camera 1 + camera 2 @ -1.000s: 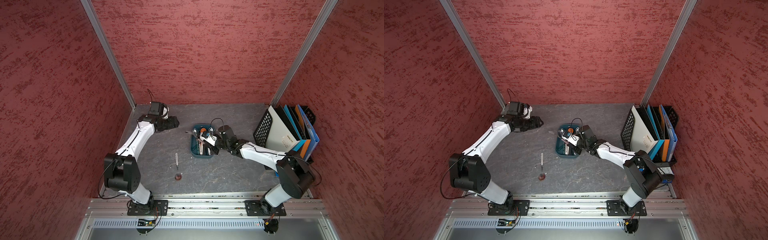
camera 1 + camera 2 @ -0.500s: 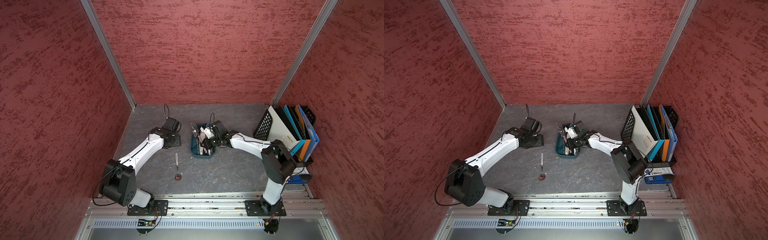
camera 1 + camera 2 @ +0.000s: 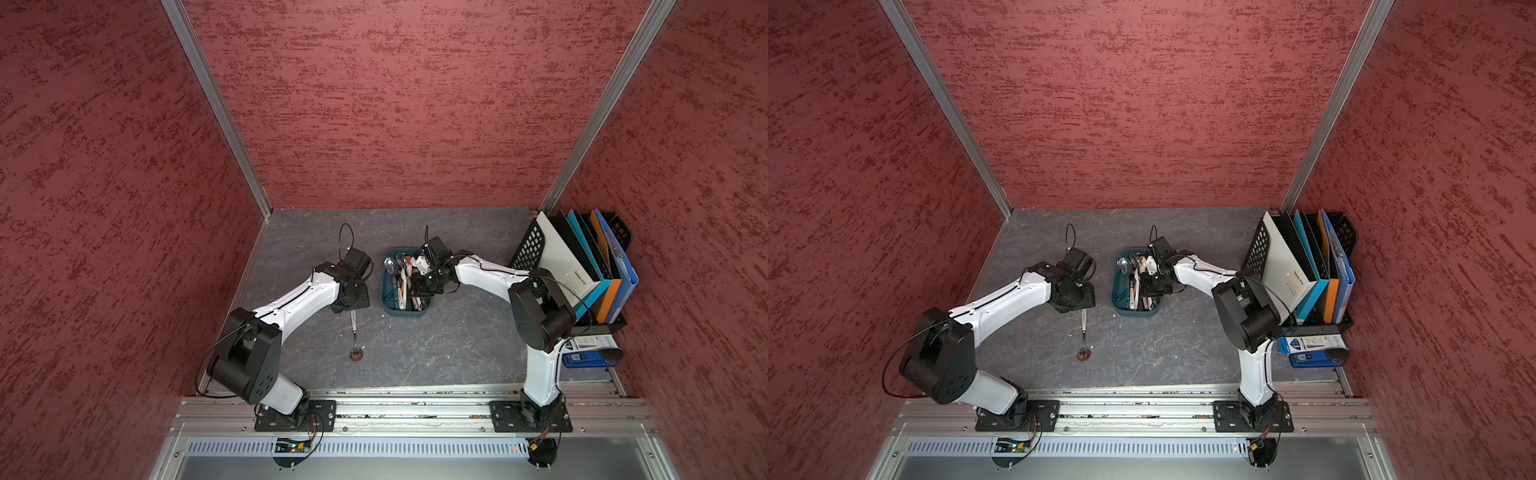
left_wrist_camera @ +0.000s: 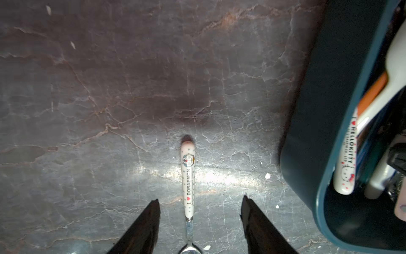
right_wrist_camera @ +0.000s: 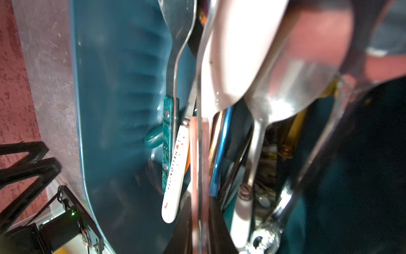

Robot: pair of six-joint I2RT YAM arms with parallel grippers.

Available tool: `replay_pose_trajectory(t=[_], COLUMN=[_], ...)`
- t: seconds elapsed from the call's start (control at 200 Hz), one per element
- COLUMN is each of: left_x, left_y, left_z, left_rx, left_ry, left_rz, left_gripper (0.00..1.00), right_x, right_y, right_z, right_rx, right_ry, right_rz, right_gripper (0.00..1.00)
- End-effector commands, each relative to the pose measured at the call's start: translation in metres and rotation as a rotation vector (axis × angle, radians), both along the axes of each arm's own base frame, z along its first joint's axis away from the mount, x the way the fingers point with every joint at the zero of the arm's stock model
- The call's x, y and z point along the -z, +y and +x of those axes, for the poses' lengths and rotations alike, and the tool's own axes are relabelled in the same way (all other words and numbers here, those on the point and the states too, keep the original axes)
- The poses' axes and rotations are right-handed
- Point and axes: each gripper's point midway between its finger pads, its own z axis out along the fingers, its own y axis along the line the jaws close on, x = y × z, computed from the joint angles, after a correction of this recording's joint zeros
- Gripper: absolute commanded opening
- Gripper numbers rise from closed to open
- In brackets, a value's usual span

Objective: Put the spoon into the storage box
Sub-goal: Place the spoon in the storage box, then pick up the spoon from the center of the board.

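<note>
Since a second ago the left arm has swung in from the back corner, and the left end effector (image 3: 352, 300) now hangs over the handle end of the spoon (image 3: 355, 334). The right arm has folded in, so the right end effector (image 3: 419, 289) sits down inside the box (image 3: 387, 297).

The spoon lies flat on the worktop (image 3: 436, 353), beside the box but clear of it, with its bowl toward the robot's base. The step in hand is the pickup. The left wrist view shows the two dark fingers (image 4: 142, 228) standing apart on either side of the spoon's neck, neither touching it. Next, I judge, the arm must drop a little, pinch the thin shaft squarely, lift, and carry it over the box rim. The box is crowded with cutlery (image 3: 401, 274) and the right arm is in it, so room is tight.

Both top views give the layout but hide the left fingers under the wrist. Only the left wrist view shows their gap and the Doraemon print on the handle. The right wrist view is blurred and full of shiny cutlery, so though the right end effector's jaws stand nearly shut, I cannot tell whether they hold anything.
</note>
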Motion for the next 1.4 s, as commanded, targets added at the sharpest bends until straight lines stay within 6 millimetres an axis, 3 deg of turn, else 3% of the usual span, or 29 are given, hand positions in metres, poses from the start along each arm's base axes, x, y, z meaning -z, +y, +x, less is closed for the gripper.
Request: replay_pose_trajectory(t=[0.0, 0.1, 0.286, 0.616, 0.857, 1.037, 1.247, 1.393], left_x=[0.010, 0.016, 0.025, 0.052, 0.071, 0.082, 0.075, 0.054], left_y=[-0.003, -0.002, 0.001, 0.002, 0.003, 0.004, 0.003, 0.003], left_z=[-0.007, -0.010, -0.014, -0.009, -0.008, -0.011, -0.008, 0.003], left_rx=[-0.020, -0.023, -0.030, -0.032, -0.016, -0.013, 0.005, -0.048], left_ry=[0.042, 0.065, 0.094, 0.130, 0.157, 0.184, 0.173, 0.152], left_rz=[-0.010, -0.002, 0.016, 0.027, 0.040, 0.044, 0.031, -0.044], left_gripper=[0.61, 0.60, 0.59, 0.54, 0.39, 0.17, 0.00, 0.00], right_x=[-0.001, -0.001, -0.010, -0.046, -0.064, -0.070, -0.075, -0.082], right_y=[-0.005, -0.007, -0.011, -0.017, -0.023, -0.027, -0.023, -0.015], right_z=[-0.005, -0.004, 0.002, 0.021, 0.033, 0.038, 0.040, 0.039], right_rx=[0.012, 0.014, 0.013, -0.001, -0.033, -0.039, -0.075, -0.124], right_ry=[0.052, 0.046, 0.003, -0.144, -0.263, -0.302, -0.336, -0.385], right_rz=[-0.016, -0.026, -0.049, -0.081, -0.118, -0.124, -0.108, -0.056], right_gripper=[0.21, 0.35, 0.46, 0.48, 0.47, 0.46, 0.46, 0.46])
